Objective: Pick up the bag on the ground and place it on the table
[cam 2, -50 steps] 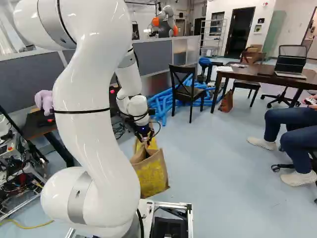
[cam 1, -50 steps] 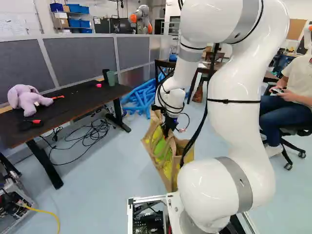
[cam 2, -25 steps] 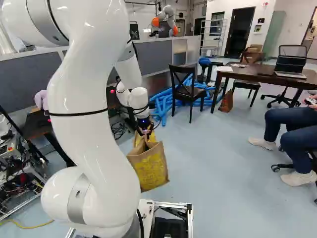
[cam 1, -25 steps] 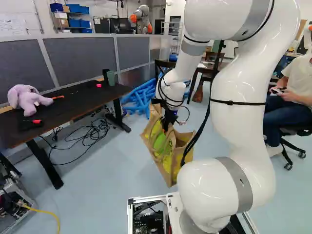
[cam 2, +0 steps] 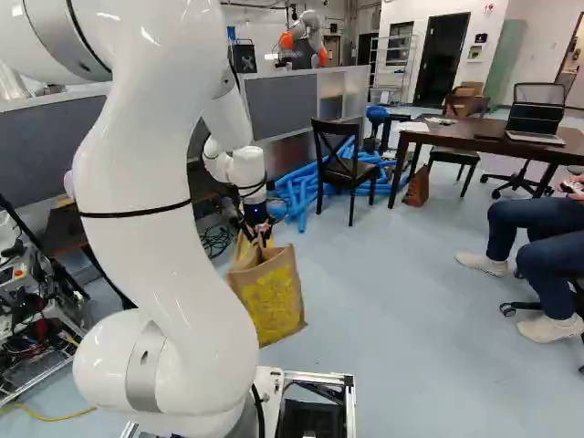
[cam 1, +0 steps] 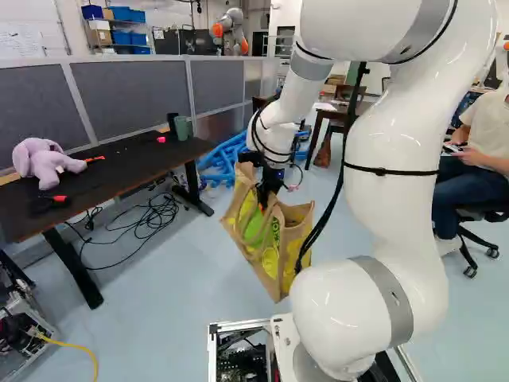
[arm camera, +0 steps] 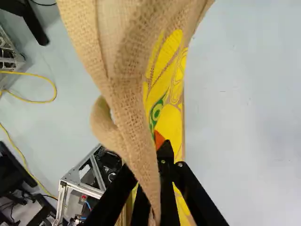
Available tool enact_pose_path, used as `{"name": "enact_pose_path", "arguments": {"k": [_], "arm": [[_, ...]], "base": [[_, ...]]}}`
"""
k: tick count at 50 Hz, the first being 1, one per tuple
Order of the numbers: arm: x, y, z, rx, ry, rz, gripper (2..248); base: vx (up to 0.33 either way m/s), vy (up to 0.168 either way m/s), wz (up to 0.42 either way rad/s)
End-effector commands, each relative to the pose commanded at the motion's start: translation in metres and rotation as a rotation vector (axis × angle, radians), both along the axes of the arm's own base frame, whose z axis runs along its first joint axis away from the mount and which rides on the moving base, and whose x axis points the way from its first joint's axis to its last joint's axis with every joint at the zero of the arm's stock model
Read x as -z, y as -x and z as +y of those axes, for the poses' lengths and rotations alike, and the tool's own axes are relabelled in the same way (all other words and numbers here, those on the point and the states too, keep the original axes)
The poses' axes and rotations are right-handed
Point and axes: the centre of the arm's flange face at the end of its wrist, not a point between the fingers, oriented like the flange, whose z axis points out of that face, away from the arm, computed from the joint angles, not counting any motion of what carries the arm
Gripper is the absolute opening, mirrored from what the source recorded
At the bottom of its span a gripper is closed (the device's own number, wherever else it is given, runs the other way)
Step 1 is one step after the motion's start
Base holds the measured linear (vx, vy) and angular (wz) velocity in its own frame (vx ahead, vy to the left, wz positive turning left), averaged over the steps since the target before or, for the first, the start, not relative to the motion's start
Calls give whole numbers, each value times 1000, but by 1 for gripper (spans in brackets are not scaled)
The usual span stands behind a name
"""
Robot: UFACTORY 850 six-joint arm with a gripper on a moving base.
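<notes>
At the middle of the left base view my gripper [cam 1: 266, 197] is at the top of the tan and yellow bag [cam 1: 280, 248], partly hidden among its handles. The right base view shows the bag [cam 2: 274, 297] tilted below the wrist; whether its lowest corner touches the floor I cannot tell. In the wrist view the gripper [arm camera: 162, 157] is shut on a tan handle, and the bag's cloth [arm camera: 167, 101] fills the space ahead. The black table [cam 1: 107, 169] stands left of the bag in the left base view.
A purple plush [cam 1: 48, 161], a green cup [cam 1: 181, 127] and small items lie on the black table. Cables [cam 1: 147, 219] lie beneath it. Blue tubes [cam 2: 297, 196], a chair [cam 2: 345, 169] and a brown table [cam 2: 456, 137] stand beyond. Another robot [cam 1: 231, 32] is behind the partition.
The wrist has swung left in both base views, and the bag has moved left and slightly up with the gripper, tilting more. The base has stayed put.
</notes>
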Motion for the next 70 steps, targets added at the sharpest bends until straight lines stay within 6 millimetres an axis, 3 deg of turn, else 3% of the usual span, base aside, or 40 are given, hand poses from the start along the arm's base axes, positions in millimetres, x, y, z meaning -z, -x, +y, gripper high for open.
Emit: {"name": "enact_pose_path", "arguments": {"k": [18,36,51,70], "arm": [[-28,-2,27,-101,11,20,21],[-55,17,44,-147,5,33,21],[-78,33,36,-136,0,1,21],[-107,32,6,-71,-7,-5,21]], "base": [[0,0,0],[0,0,0],[0,0,0],[0,0,0]]}}
